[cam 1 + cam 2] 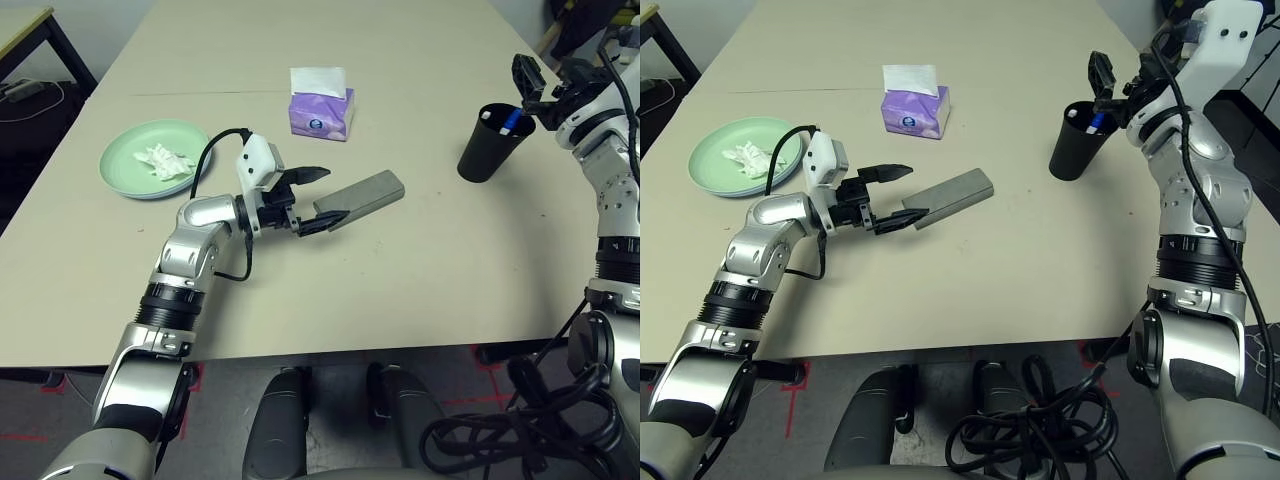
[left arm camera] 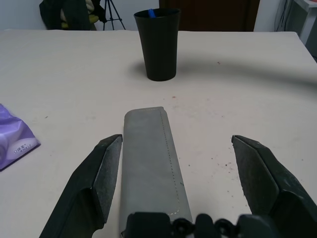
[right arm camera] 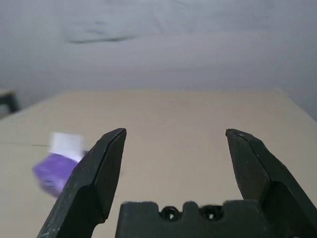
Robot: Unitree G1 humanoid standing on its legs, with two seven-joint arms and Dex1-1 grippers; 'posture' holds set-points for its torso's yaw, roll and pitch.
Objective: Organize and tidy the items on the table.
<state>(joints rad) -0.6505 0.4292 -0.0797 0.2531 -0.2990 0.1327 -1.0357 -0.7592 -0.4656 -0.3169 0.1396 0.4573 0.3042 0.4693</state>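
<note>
Grey glasses case (image 2: 151, 163) below spread fingers (image 2: 99, 183); black cup (image 2: 157, 43) beyond; purple packet (image 2: 12, 141) beside

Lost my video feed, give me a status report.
Left gripper open above the grey case, right gripper open above the black cup. Pen in cup. Nothing blocking.

Silver jointed forearms, black ribbed wrist rings, white wrist housings, looping black cables, black two-fingered hands

Glasses case (image 1: 362, 195) lies between plate (image 1: 128, 172) and cup (image 1: 492, 144)
</note>
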